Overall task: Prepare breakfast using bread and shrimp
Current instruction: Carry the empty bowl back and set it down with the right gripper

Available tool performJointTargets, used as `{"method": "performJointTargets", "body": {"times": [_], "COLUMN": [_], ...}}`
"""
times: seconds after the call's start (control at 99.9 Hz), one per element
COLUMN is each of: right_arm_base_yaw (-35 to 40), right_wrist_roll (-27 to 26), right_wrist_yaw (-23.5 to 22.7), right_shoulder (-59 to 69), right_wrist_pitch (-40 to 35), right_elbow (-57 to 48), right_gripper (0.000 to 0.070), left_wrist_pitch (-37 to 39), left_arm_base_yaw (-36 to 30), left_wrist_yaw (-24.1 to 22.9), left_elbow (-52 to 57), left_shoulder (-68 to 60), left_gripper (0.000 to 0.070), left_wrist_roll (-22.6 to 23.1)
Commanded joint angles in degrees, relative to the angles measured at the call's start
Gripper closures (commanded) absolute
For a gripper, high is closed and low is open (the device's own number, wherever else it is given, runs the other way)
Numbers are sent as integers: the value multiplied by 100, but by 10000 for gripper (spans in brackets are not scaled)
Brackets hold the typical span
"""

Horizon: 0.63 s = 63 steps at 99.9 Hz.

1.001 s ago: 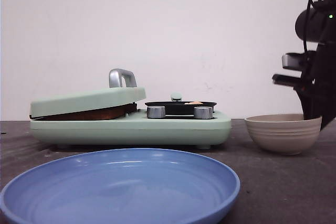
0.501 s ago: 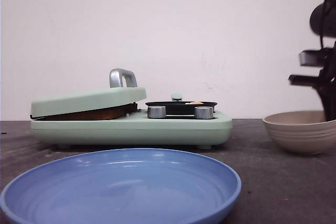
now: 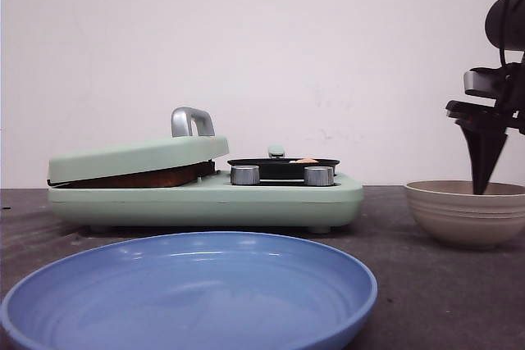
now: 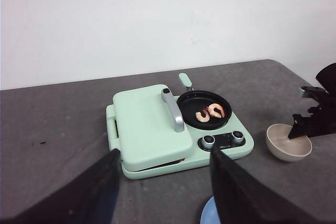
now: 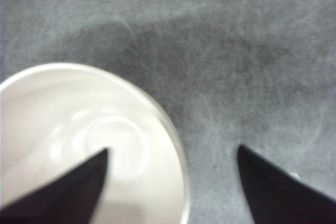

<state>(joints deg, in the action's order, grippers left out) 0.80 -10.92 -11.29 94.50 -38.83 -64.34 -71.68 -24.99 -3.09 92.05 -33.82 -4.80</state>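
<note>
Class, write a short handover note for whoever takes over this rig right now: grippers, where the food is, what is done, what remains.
Left gripper: open, empty, raised over the table facing the cooker.
Right gripper: open, empty, one finger inside the bowl, one outside its rim.
Shrimp: two in the black pan.
Bread: under the lid, which rests slightly tilted.
Bowl looks empty; blue plate empty.
Left to do: plate bread and shrimp.

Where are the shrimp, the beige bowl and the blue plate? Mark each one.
shrimp (image 4: 210, 113), left wrist view, on the curled bodies in the black pan.
beige bowl (image 3: 464, 217), front view, on its ribbed outer wall.
blue plate (image 3: 189, 301), front view, on its bare inner surface.
</note>
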Motion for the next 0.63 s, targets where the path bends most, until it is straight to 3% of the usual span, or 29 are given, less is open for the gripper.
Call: {"method": "performJointTargets", "body": {"times": [0.0,0.06,0.17,0.32,0.451,0.621], "right_arm_base_yaw": [-28,-28,79,538,911,992], "right_wrist_roll": [42,44,105,844,1276,1196], "right_wrist_yaw": [-216,-516,-715,-426,-267,-55], "right_shoulder": [-350,-852,-2146,-3998,-5322,-6594], "right_wrist_pitch": [90,289,745,1355,1580,1626], "right_elbow": [-92,-92,-92,-63,63,608], "right_gripper": [153,266,700,698,699,699], "left_wrist_pitch": [96,149,409,1134,1943,2675], "left_arm_base_yaw": [-26,-26,-26,-26,-26,-24], "left_wrist_yaw": [-17,-20,-17,-17,-20,-348], "left_elbow": [42,-59,-476,-1523,-2636,-3834], "left_shoulder": [-44,-44,46,514,1093,1652], "left_gripper": [443,452,527,700,700,700], "left_wrist_roll": [61,68,66,-79,-245,-525]}}
